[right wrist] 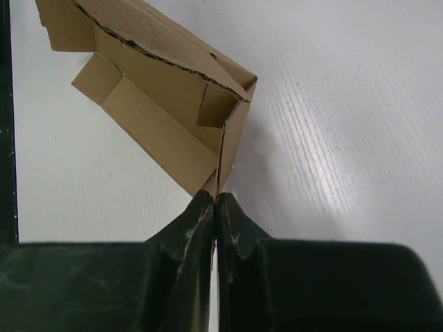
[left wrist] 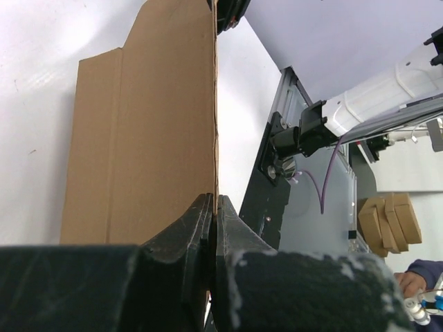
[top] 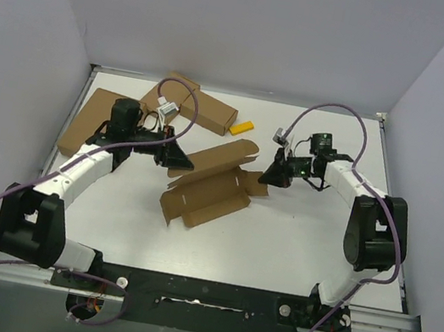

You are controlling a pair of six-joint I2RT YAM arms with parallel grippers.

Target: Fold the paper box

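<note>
Currently | partly folded plain brown cardboard paper box (top: 210,185) is laid at frame centre in the top view, on the white tabletop (top: 294,247) | black left end effector (top: 178,158) is closed on its left flap edge | black right end effector (top: 265,176) is pinched shut on its right corner edge

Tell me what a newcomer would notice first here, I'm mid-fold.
The paper box, a half-folded brown die-cut sheet, lies in the middle of the white table with some flaps raised. The left pincer and the right pincer are each shut on a cardboard edge at opposite ends of it. Toward the far left, flat brown cartons and a small yellow piece lie beyond it.
</note>
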